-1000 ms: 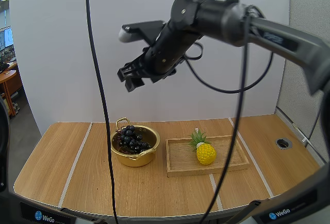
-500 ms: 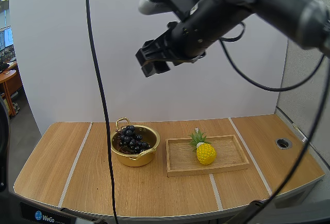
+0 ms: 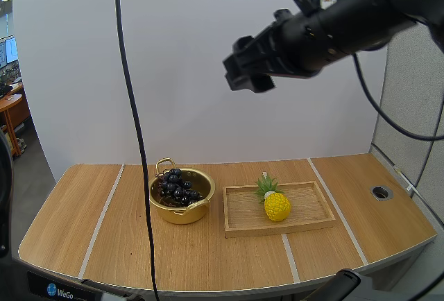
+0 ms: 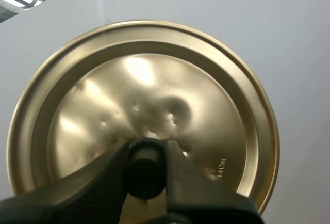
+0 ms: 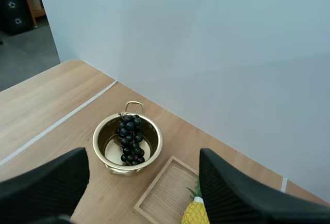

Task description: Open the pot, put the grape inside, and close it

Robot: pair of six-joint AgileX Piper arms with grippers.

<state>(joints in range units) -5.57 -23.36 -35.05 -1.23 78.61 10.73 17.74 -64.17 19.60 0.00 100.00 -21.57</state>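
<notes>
Grapes [image 3: 177,186] are already in the pot [image 3: 182,205], so I reckon lid-on is all that's left. The pot sits on the table [image 3: 76,218] toward the far edge, a bit left of the middle, just beside the left edge of the wooden tray [image 3: 243,223]. The tray has a toy pineapple [image 3: 277,206] on it.

My left gripper [image 4: 146,154] is clamped on the black knob [image 4: 146,175] of the gold lid [image 4: 144,84], both fingers snug against it. The lid hangs way up above the table, well apart from the pot. My right gripper [image 3: 247,73] is up high too, fingers spread wide with nothing between them.

Handling guess: the lid looks like thin stiff metal, light and probably slick. The knob is the only sane place to hold it, and that's where I've got it. I'd bring it down flat so it doesn't skate on the rim. The bunch looks to reach the rim on the far handle side, so it might foul the lid.

Readable stuff: "14Cm" stamped on the lid near its rim, and "WeGo" on the 2 badges [image 3: 64,292] at the table's near edge.
</notes>
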